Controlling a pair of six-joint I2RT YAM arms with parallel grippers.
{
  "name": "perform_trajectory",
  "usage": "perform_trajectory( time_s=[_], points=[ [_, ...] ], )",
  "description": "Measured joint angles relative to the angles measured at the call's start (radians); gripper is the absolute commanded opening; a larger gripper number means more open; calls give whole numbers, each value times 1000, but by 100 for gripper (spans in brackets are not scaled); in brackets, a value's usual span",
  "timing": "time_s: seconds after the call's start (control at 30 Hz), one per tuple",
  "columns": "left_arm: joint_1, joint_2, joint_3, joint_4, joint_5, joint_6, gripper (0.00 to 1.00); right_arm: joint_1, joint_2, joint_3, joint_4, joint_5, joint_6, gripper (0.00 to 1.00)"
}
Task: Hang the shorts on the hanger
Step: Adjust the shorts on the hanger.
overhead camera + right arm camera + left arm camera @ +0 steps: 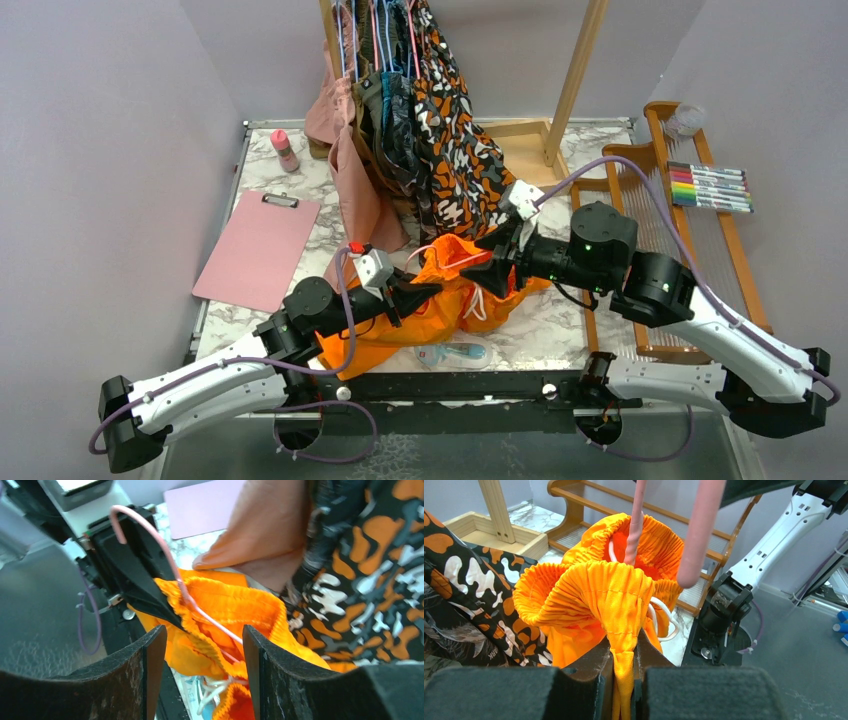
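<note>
shorts (440, 312) beside hanging patterned garment (455, 165)

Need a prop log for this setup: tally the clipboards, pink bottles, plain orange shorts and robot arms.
Clipboard: 1
Bottle: 1
Shorts: 1
Arms: 2
Total: 5

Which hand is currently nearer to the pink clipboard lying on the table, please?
Left. The left hand, clamped on the shorts, is right of the clipboard; the right hand is farther right, open over the shorts' far side.
</note>
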Motion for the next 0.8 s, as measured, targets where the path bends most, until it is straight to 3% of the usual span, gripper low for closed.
perform_trajectory(
  time_s=[0.3,0.4,0.57,0.8],
  points=[
    [0,2,0,-22,23,0,0,0,101,-23,168,-214,-42,57],
    [0,2,0,-26,26,0,0,0,134,-25,213,-243,-42,41],
    [0,0,0,-29,26,1,5,0,156,-39,275,-256,-36,3],
    [0,-32,0,-72,27,5,29,0,152,-64,308,-203,-34,1]
  ],
)
